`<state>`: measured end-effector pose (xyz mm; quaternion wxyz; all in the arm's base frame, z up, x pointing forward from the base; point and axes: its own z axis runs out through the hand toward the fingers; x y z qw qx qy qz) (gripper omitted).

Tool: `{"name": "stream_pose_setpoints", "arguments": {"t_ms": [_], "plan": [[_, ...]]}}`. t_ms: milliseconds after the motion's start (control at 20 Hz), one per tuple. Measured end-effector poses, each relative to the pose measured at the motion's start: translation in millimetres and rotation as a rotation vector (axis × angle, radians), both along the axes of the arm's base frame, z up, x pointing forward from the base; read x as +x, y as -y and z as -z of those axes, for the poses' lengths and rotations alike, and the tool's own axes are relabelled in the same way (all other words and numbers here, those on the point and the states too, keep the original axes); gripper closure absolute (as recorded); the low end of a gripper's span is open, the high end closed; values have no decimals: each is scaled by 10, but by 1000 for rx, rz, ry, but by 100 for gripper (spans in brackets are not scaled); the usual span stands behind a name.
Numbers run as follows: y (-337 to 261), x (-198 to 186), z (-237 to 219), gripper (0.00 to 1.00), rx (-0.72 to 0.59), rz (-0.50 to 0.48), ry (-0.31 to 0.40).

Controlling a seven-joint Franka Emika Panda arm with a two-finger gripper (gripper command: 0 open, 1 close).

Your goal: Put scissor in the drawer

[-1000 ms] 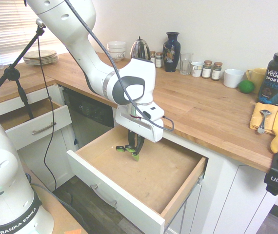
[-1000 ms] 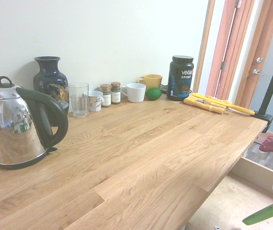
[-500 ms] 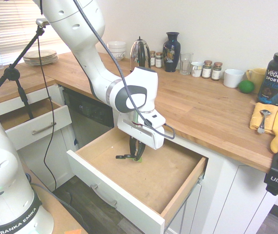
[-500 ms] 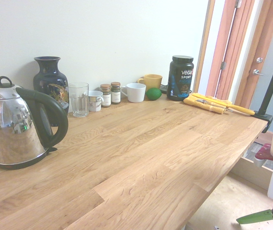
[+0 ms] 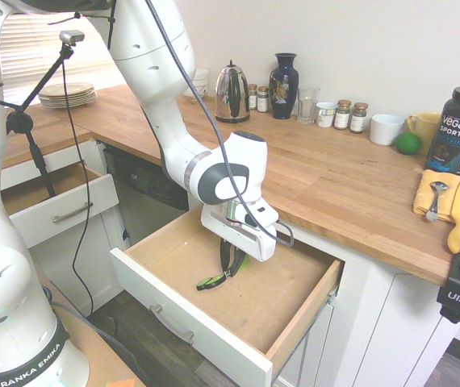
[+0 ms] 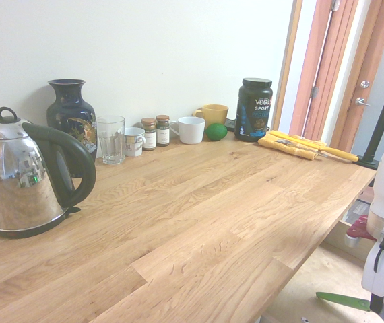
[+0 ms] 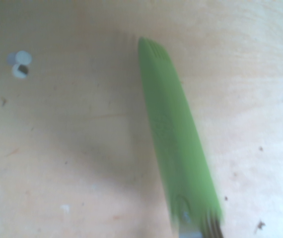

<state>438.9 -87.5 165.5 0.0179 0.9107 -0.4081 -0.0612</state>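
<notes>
The scissors (image 6: 343,301), green blade outstretched, are pinched in my fingers (image 5: 232,268) over the bare bottom of the open drawer (image 5: 190,332). I can't tell whether they touch the wood. Released too high, they could bounce or land askew — a loop might also snag a finger as I lift. Beyond runs the wooden tabletop (image 5: 343,185), with a kettle (image 5: 232,93) and vase (image 5: 284,86) near a pale kitchen wall (image 5: 375,40).
</notes>
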Motion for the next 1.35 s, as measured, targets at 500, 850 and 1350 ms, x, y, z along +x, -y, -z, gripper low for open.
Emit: {"name": "stream_pose_setpoints", "arguments": {"t_ms": [500,850,1350], "plan": [[-32,34,-5,0,-7,-8,13],[-19,42,-17,0,-8,-3,21],[3,84,-141,0,-9,7,51]]}}
